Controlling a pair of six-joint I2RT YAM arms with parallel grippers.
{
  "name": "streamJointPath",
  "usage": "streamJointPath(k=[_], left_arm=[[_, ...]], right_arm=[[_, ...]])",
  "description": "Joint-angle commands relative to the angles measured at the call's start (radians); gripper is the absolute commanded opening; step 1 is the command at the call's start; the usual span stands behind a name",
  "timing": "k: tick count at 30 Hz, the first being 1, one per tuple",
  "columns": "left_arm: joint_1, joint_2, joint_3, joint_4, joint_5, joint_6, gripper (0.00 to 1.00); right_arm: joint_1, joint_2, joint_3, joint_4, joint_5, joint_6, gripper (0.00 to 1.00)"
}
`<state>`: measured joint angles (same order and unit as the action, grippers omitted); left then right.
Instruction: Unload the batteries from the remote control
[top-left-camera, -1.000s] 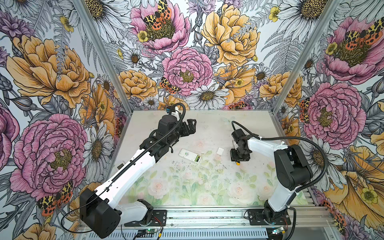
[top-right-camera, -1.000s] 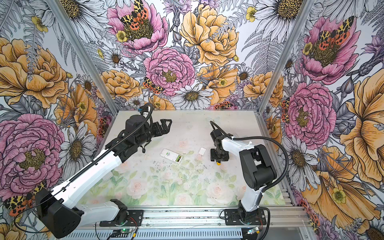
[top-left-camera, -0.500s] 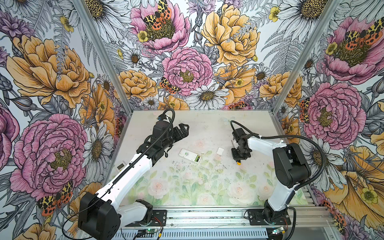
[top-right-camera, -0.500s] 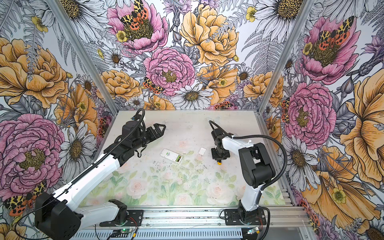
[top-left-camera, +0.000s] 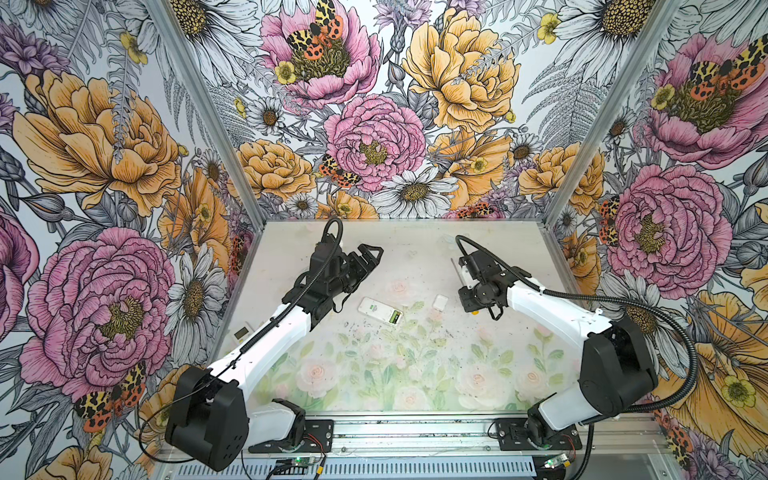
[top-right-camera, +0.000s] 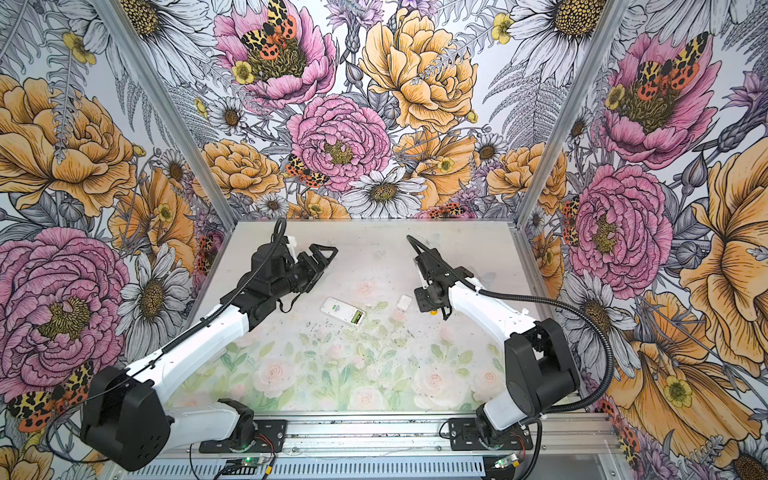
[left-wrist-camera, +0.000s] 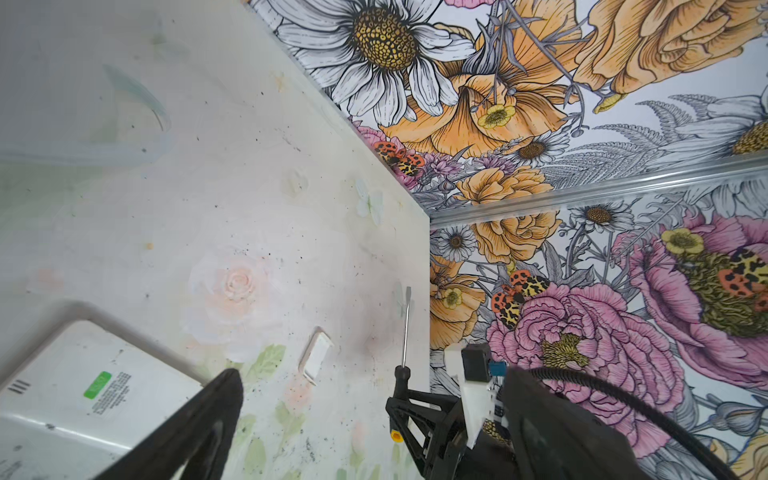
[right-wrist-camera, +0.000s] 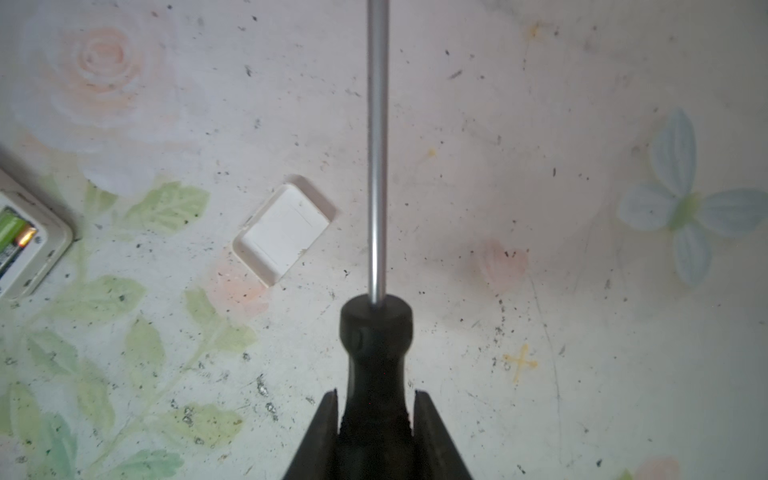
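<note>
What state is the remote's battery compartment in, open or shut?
Open: a green battery shows inside the remote; the white cover lies apart.

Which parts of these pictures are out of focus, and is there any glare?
Left wrist view: the remote is soft at its near edge. Right wrist view: the screwdriver has a dark, blurred handle and a bright streak along its shaft, while the white cover is sharp. In both top views the light is even, with no hard shadows.

remote (right-wrist-camera: 41, 249) cut off, screwdriver (right-wrist-camera: 376, 324) tip cropped
</note>
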<state>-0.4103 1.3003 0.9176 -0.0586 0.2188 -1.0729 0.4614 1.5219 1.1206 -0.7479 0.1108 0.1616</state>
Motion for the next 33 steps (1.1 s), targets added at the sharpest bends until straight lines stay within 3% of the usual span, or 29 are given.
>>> streamJointPath(k=[1,15,27,30,33], left_arm=[[-0.02,0.043,-0.007,0.107,0.084,-0.157,0.98],[-0.088,0.19,0.065,0.167,0.147,-0.355,0.88],[-0.072,0.206,0.04,0.108,0.122,-0.373,0.78],[-0.067,0.216,0.041,0.105,0.117,-0.374,0.68],[-0.061,0.224,0.041,0.111,0.117,-0.373,0.46]], right_arm=[[0.071,-0.026,0.06,0.027,0.105,-0.055,0.04],[0.358,0.074,0.189,0.03,0.411,-0.23,0.03],[0.457,0.097,0.209,0.054,0.484,-0.341,0.03],[0.48,0.107,0.2,0.065,0.5,-0.366,0.03],[0.5,0.116,0.193,0.072,0.51,-0.382,0.02]])
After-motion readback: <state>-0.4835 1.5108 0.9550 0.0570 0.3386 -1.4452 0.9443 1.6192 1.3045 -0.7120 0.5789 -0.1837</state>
